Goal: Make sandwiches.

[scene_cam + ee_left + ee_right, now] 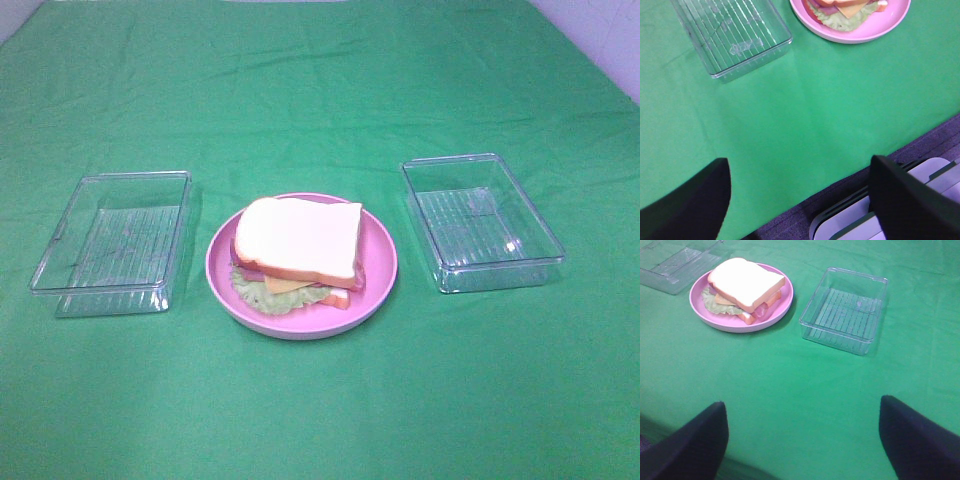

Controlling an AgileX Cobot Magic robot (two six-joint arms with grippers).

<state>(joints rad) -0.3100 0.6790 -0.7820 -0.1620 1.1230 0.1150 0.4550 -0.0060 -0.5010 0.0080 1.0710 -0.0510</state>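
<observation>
Nearest you, both tools hung back over the front edge of the worktop (320, 420). The left tool (800, 200) had its fingers spread wide with nothing between them, and the right tool (802, 440) stood likewise apart and empty. Your main risk was the cloth: a low approach could have snagged and rucked the green cover, dragging everything on it.

Farther in, the sandwich (298, 250) sat assembled on the pink plate (380, 270), lettuce spilling over at the near side. The stack looked loose, so a nudge to the top slice would likely have slid the layers off.

The left clear tray (115, 240) and the right clear tray (480, 220) flanked the plate, each just beside it, leaving narrow gaps. You had open room in front and well behind.
</observation>
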